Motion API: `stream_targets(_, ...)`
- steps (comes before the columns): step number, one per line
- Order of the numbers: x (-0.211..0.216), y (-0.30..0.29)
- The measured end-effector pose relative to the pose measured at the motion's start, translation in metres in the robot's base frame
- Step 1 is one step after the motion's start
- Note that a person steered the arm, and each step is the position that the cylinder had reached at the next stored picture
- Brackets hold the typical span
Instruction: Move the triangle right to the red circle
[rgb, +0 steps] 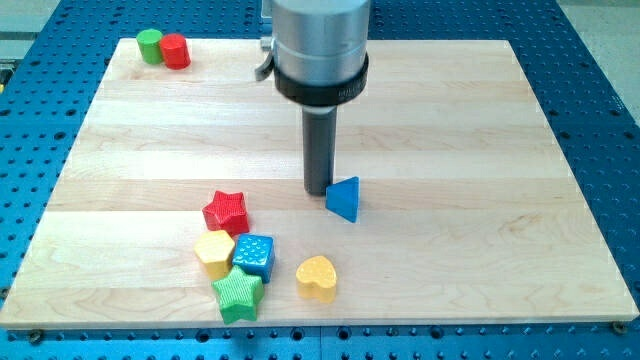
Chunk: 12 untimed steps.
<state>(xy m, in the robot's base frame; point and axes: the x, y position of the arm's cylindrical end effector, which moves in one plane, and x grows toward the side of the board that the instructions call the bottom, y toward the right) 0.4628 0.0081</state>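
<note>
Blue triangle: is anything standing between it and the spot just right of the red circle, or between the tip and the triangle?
Nothing visible. My tip sits right against the blue triangle on its left side. The board between it and the red circle at the view's top left is bare; the green circle lies beyond.

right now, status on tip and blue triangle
My tip at blue triangle block's left edge. Red circle block far top left, beside green circle block. Nothing between.

My tip (317, 190) touches the blue triangle's (344, 198) left edge.
</note>
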Motion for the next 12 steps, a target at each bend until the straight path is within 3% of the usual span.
stream_targets(1,0.047,-0.03)
stream_targets(2,0.087,-0.02)
stream_targets(3,0.09,0.038)
stream_targets(5,0.019,0.041)
stream_targets(6,0.034,0.041)
stream_targets(7,0.024,-0.008)
stream_targets(8,-0.018,-0.09)
stream_targets(9,-0.044,-0.083)
stream_targets(10,0.01,-0.079)
stream_targets(11,0.016,-0.023)
stream_targets(12,-0.038,-0.037)
